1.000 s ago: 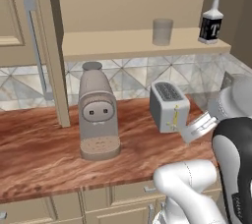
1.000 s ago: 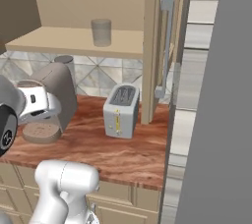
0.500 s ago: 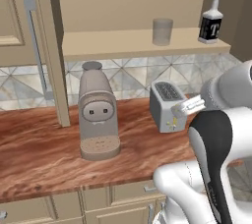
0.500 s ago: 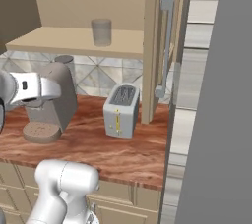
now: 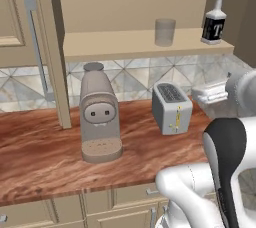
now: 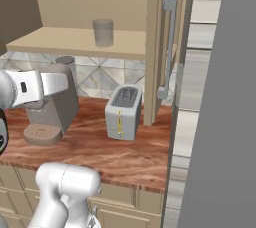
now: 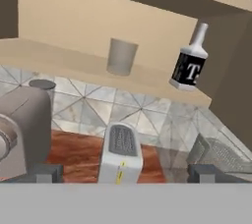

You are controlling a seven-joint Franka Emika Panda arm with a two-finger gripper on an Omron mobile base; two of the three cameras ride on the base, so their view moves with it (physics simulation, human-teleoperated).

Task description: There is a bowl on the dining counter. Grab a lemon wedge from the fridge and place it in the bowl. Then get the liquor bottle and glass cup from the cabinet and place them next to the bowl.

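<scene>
Two task items stand on the open cabinet shelf (image 5: pixel 125 47) above the wooden surface (image 5: pixel 40 157): the glass cup (image 5: pixel 165 32) near the middle of the shelf and the liquor bottle (image 5: pixel 214 21), white-necked with a black label, at the shelf's right end close to the cabinet's side wall. They are well apart from each other, both upright, and both set back a little from the shelf's front edge. In the hand view the glass cup (image 7: pixel 121 57) and bottle (image 7: pixel 190 66) sit ahead of the pincer (image 7: pixel 125 173), whose two dark fingertips (image 7: pixel 45 173) rise far apart at the bottom edge with nothing between them, so it is wide open and holds nothing. Below the shelf, a grey coffee machine (image 5: pixel 98 114) stands toward the left of the surface, its top reaching close under the shelf's front edge beneath and left of the cup. A silver toaster (image 5: pixel 171 107) stands to its right, near the back wall, roughly under the gap between cup and bottle. An open cabinet door with a long handle (image 6: pixel 167 47) stands at the right edge of the surface beside the toaster in the right base view.
</scene>
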